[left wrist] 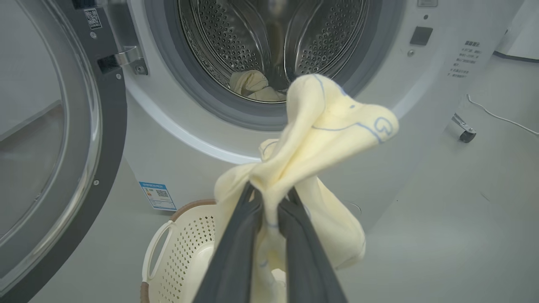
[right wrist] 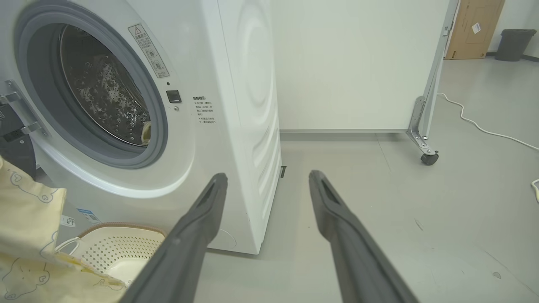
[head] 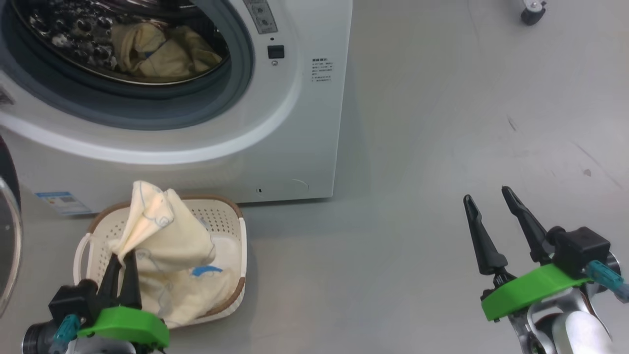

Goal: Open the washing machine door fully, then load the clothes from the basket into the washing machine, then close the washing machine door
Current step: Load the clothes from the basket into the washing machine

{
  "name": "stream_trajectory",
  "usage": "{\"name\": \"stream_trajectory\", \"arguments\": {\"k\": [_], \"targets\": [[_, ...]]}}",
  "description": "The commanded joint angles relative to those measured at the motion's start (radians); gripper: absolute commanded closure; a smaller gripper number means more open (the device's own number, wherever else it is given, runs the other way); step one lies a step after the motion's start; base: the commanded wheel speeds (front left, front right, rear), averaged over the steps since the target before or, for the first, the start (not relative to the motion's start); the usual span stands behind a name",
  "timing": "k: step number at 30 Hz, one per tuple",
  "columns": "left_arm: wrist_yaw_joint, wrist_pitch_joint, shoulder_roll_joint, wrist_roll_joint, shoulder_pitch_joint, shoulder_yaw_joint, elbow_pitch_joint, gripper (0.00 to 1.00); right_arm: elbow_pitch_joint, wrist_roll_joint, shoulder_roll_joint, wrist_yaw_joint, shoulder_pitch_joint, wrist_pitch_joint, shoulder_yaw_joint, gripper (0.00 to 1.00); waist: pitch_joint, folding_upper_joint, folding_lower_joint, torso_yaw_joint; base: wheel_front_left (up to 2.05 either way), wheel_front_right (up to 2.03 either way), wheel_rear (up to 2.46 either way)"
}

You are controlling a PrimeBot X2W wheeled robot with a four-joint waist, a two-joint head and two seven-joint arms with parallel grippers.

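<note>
While the washing machine door (left wrist: 107, 139) stands wide open at the left of the opening, the left gripper (head: 124, 255) has its fingers (left wrist: 236, 252) closed on a pinch of a cream-yellow garment (head: 164, 236) above the basket (head: 236, 211). The cloth rises from the pinch into a peak marked with thin blue line prints. Its lower part drapes down into the basket, where a bright blue patch shows on the fabric. The basket sits on the grey floor (head: 442, 123) just in front of the washing machine (head: 295, 123), below the left half of its front and near the blue sticker (head: 61, 201). Inside the perforated steel drum (left wrist: 328, 38) a bundle of cream-yellow clothes (head: 162, 51) lies at the bottom, behind the grey rubber ring (head: 241, 73). In the left wrist view the peak of held cloth sits in front of the lower rim of the opening. The right gripper (head: 487, 194) hangs over bare floor well to the right of the machine, its fingers spread apart and holding nothing. In the right wrist view they point past the machine's right front corner. A castor (head: 533, 12) of a wheeled frame stands on the floor farther off, with a white cable (right wrist: 484, 130) lying near it.
</note>
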Motion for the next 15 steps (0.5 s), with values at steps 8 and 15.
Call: {"name": "stream_trajectory", "arguments": {"k": [8, 15], "targets": [[0.035, 0.036, 0.031, -0.007, 0.079, 0.035, -0.137, 1.00, -0.051, -0.007, -0.007, 0.001, 0.035, 0.024, 0.018, 0.00, -0.091, -0.0001, 0.0001, 0.032, 0.00, 0.00, 0.00], [0.048, 0.059, 0.037, -0.010, 0.123, 0.030, -0.184, 1.00, -0.057, -0.008, -0.007, 0.001, 0.061, 0.033, 0.023, 0.00, -0.125, -0.0001, 0.0001, 0.039, 0.00, 0.00, 0.00]]}}
